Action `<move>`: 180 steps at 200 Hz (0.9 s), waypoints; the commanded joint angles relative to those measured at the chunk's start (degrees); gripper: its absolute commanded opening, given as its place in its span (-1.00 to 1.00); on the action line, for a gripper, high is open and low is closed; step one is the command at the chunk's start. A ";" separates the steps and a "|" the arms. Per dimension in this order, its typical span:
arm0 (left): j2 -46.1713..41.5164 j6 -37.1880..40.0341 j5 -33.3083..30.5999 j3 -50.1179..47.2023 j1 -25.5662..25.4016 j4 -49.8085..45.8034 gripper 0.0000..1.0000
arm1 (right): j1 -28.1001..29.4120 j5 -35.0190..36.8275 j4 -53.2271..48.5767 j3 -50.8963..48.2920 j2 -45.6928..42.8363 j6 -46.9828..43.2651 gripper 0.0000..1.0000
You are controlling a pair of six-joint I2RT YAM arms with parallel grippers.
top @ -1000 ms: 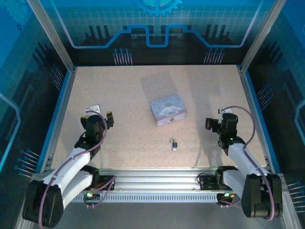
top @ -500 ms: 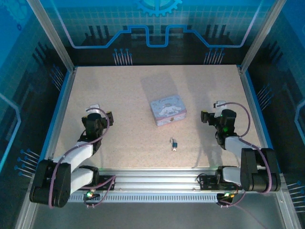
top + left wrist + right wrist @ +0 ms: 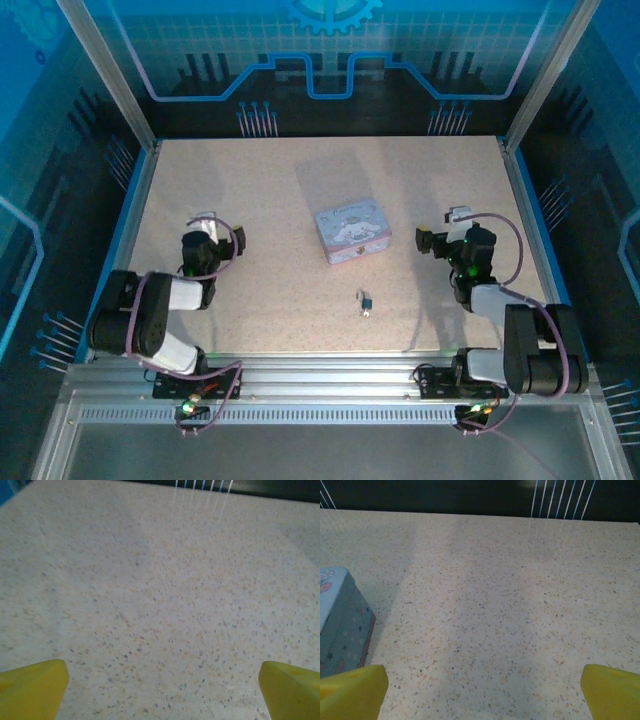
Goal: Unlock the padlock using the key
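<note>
One padlock [image 3: 367, 300]; between left gripper [image 3: 218, 232] and right gripper [image 3: 440, 228]; touching neither

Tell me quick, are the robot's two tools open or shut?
Left tool: open, holding nothing.
Right tool: open, holding nothing.

padlock [image 3: 366, 300] too small for detail
</note>
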 commanded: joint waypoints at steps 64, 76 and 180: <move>0.44 1.64 6.29 3.38 0.71 1.27 0.98 | 4.74 4.13 3.00 5.42 10.88 -1.58 1.00; 0.50 1.64 6.26 3.44 0.67 1.37 0.98 | 4.90 4.37 2.90 5.38 10.82 -1.64 1.00; 0.47 1.64 6.24 3.45 0.68 1.41 0.98 | 5.13 4.66 2.47 5.57 10.76 -1.76 1.00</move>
